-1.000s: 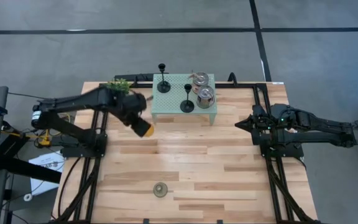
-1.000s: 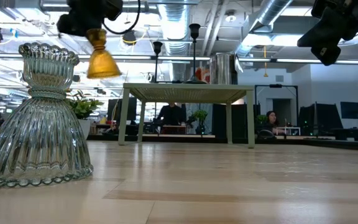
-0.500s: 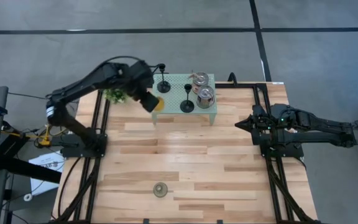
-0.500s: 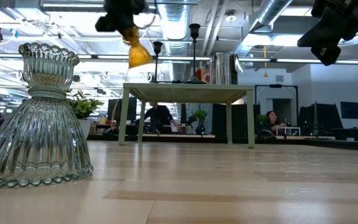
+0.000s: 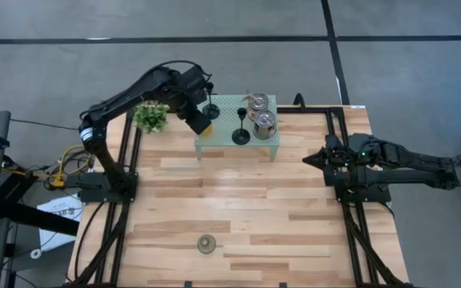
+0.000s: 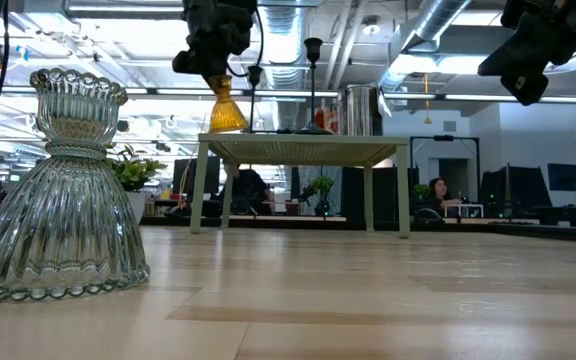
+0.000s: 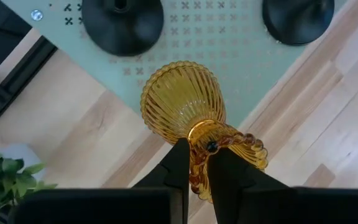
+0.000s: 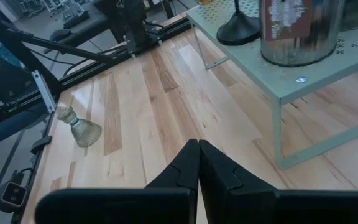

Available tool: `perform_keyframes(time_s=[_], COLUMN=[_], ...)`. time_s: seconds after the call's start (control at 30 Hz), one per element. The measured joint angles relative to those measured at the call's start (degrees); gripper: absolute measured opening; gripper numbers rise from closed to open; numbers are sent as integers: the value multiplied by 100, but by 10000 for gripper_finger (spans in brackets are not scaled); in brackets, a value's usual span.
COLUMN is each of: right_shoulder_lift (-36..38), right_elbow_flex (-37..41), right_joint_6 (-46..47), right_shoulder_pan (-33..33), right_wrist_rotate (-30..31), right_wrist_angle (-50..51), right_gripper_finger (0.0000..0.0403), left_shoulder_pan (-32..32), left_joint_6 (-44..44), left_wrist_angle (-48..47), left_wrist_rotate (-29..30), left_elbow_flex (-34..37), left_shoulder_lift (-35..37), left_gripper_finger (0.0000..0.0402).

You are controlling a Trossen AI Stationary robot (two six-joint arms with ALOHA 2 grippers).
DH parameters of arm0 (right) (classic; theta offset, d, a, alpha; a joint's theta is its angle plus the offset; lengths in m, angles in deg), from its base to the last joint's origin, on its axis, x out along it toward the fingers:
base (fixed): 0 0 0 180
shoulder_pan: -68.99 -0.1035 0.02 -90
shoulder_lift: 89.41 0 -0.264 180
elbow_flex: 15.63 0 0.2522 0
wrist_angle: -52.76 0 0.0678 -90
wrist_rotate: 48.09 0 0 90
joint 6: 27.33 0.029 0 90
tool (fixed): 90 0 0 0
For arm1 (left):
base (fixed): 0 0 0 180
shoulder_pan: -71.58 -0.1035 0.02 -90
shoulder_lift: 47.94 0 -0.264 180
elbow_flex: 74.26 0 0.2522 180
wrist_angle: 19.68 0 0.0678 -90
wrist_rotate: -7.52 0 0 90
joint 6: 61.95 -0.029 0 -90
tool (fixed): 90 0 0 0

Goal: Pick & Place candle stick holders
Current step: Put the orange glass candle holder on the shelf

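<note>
The left gripper hangs above the front left corner of the small pale green perforated metal stand at the far side of the light wooden counter, its jaws clamped on the beaded neck of the ribbed amber glass candle stick holder, which points bell-first toward the stand's top; in the low view the amber holder sits just over the stand's edge, and whether it touches cannot be told. On the stand are two slim black stemmed holders with round bases, one nearer the front and one nearer the far edge, and two silvery jar-like holders side by side toward the right. A ribbed pale green glass holder stands alone near the front of the counter, well apart from the stand. A small green potted plant sits just left of the stand. The right gripper waits at the right side of the counter, jaws pressed together and empty.
</note>
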Motion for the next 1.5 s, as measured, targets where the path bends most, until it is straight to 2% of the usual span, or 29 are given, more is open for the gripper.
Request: perform_keyframes(time_s=[0.37, 0.63, 0.77, 1.13, 1.5], right_shoulder_lift=[-4, -4, -4, -4, -4], right_elbow_flex=[0, 0, 0, 0, 0], right_joint_6=[88, 106, 106, 104, 102], right_shoulder_pan=[0, 0, 2, 0, 0], right_wrist_rotate=[242, 238, 234, 227, 234], right_wrist_angle=[449, 442, 442, 439, 444], right_gripper_finger=[0, 0, 0, 0, 0], left_shoulder_pan=[154, 640, 799, 809, 908], left_joint_6=[269, 379, 506, 671, 639], left_wrist_angle=[-27, -5, 2, -5, 177], left_wrist_rotate=[-141, 416, 470, 453, 869], left_elbow_flex=[-7, -7, -7, 6, 197], left_shoulder_lift=[183, 264, 262, 234, 194], left_gripper_finger=[35, 35, 35, 35, 35])
